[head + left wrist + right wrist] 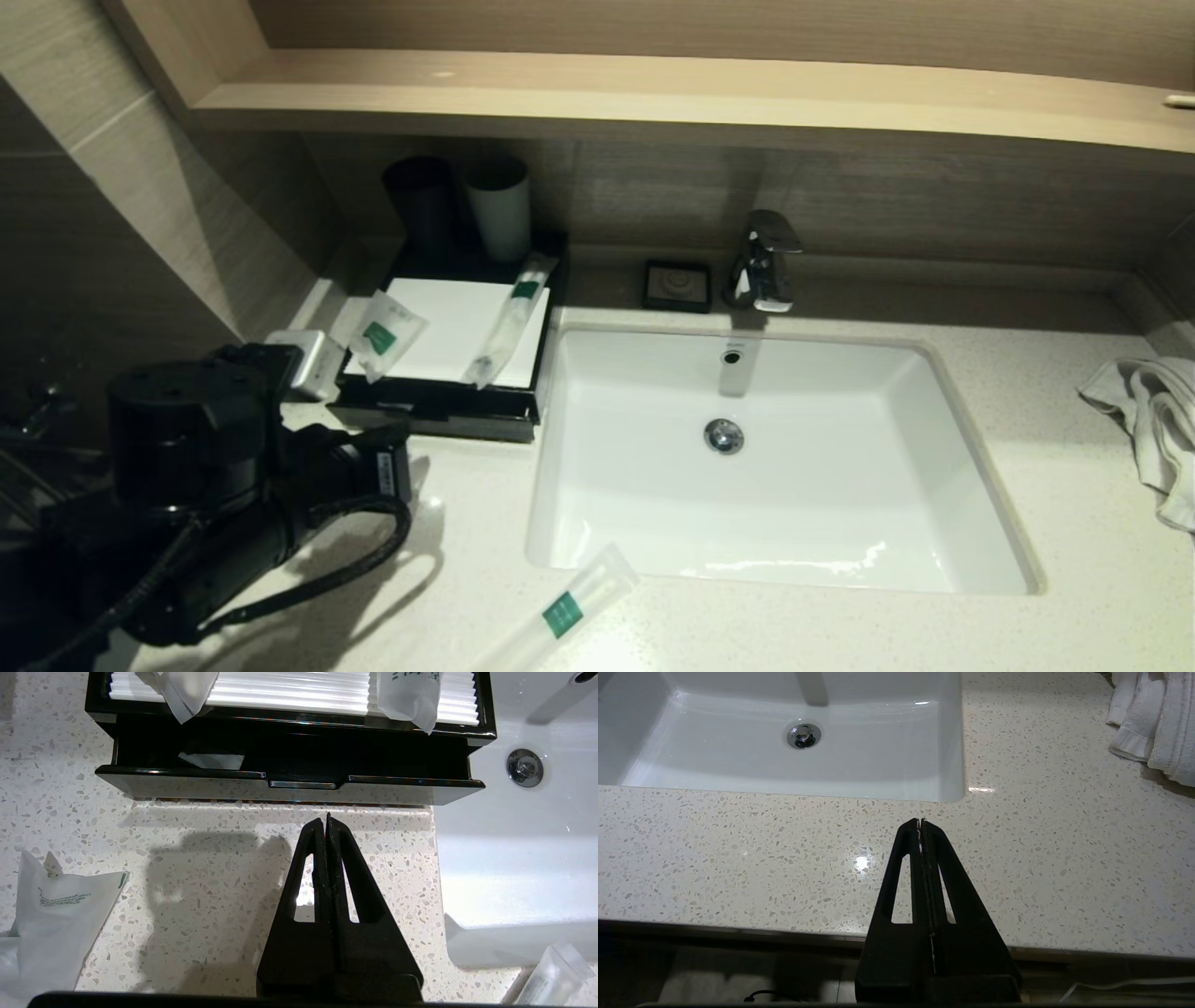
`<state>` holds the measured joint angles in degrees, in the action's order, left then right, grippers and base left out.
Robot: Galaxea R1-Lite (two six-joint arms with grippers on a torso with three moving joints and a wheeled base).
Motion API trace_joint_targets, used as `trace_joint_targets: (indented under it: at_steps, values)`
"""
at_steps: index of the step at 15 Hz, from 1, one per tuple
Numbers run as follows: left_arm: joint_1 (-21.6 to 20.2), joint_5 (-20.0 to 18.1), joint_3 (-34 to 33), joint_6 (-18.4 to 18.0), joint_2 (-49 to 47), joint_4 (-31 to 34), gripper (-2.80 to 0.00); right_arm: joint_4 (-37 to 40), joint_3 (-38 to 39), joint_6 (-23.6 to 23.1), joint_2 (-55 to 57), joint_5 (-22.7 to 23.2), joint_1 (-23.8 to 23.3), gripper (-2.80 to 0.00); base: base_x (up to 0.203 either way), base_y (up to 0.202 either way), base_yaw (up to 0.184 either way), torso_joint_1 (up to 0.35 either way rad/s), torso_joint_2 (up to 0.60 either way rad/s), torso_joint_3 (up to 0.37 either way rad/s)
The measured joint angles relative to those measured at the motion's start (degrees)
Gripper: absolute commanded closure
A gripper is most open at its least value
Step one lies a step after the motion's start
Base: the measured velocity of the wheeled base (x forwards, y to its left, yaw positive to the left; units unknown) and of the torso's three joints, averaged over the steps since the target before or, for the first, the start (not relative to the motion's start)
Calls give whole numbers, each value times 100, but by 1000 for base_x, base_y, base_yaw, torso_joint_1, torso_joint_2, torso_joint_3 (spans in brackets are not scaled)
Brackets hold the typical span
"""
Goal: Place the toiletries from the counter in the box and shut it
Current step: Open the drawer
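With its fingers pressed together and holding nothing, the left gripper (pixel 326 820) hovers just in front of the box (pixel 289 786), probably lined up on the drawer front. The drawer stands slightly out, one packet (pixel 212 759) inside. Beyond it, two packets (pixel 187 693) lie on the white panel; a short packet (pixel 60 919) lies off to its side on the counter (pixel 210 868). The right gripper (pixel 920 822), fingers together, idles over bare counter near the basin (pixel 784 742).
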<state>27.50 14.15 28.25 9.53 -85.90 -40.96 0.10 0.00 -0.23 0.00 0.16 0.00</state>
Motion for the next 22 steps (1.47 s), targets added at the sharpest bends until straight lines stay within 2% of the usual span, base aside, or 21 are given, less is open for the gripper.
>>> trace_joint_targets:
  at_steps: [6, 22]
  values:
    - [30, 359, -35, -20, -556, -791, 0, -1, 0, 1, 0, -1, -2, 0, 0, 0, 0, 0, 0, 0]
    - [67, 531, 118, 121, -844, -888, 0, 0, 0, 1, 0, 0, -2, 0, 0, 0, 0, 0, 0, 0]
